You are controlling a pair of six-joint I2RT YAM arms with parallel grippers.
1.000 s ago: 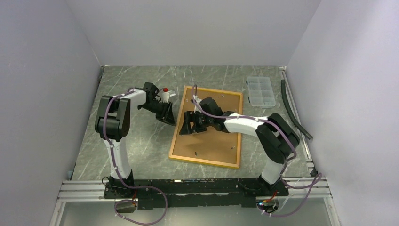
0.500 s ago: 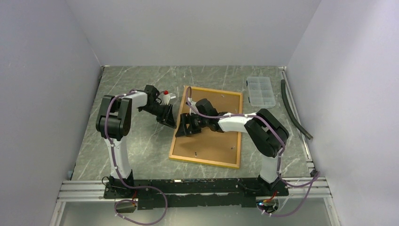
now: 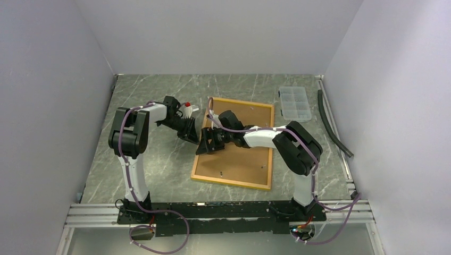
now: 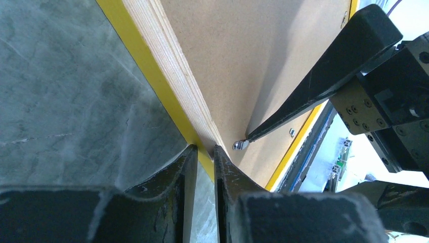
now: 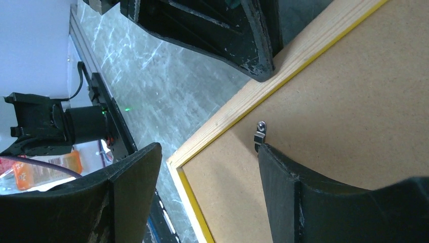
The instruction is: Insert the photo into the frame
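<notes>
left tool [image 4: 205, 152] straddles frame [image 4: 243, 61] at its yellow edge; right tool [image 5: 208, 147] gapes.

right arm slid left, left grip tightened

my right gripper [image 3: 207, 144] has swung from over the brown back of the frame [image 3: 232, 182] out to its left edge. one finger now hangs past the rim above the table [image 3: 159, 159], and the other sits by a small metal clip [image 5: 260, 132]. my right elbow has followed it leftward, and those jaws have eased in a touch while staying wide apart. my left gripper [image 4: 202, 152] has narrowed on that same left rim, until the yellow lip fills the gap between its fingers.
</notes>
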